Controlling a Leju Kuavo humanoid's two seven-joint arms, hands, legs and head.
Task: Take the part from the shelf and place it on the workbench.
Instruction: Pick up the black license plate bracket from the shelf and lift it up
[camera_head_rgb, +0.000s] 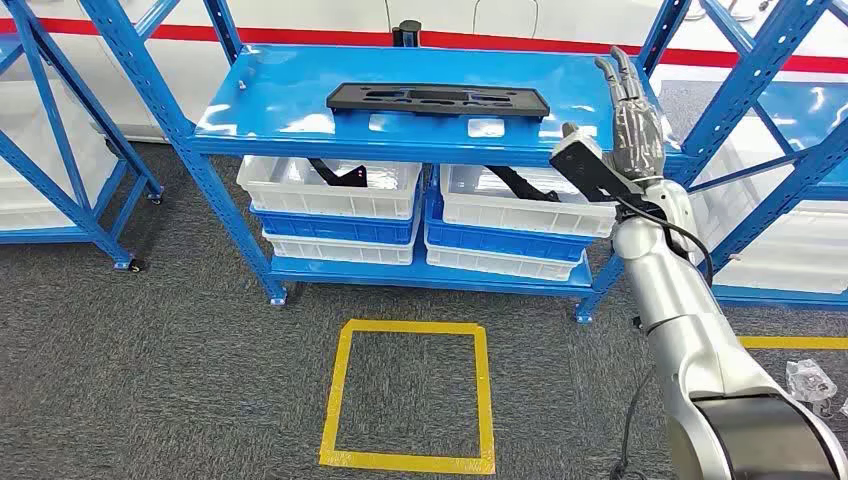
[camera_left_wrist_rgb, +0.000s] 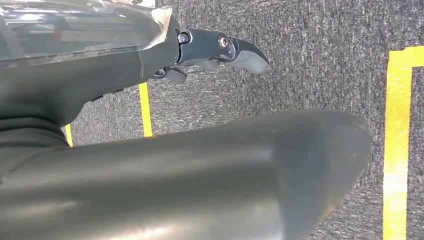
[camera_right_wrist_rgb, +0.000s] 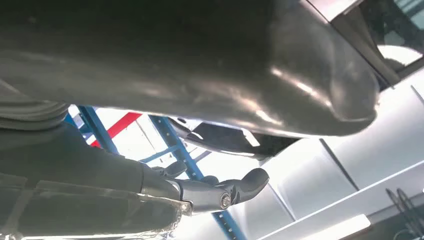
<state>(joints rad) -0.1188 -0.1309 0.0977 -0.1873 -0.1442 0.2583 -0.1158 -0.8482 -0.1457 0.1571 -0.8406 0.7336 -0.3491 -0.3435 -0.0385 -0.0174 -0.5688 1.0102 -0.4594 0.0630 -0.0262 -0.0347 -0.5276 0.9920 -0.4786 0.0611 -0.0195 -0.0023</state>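
A flat black part with cut-outs lies on the top board of the blue shelf, toward the middle. My right hand is raised at the shelf's right end, fingers stretched upward and apart, holding nothing, well to the right of the part. In the right wrist view the right hand has its fingers extended, with blue shelf posts beyond. My left hand hangs over the grey carpet with nothing in it, fingers loosely extended.
White and blue bins with black parts inside are stacked on the lower shelf. A yellow tape square marks the carpet in front. More blue racks stand at the left and right.
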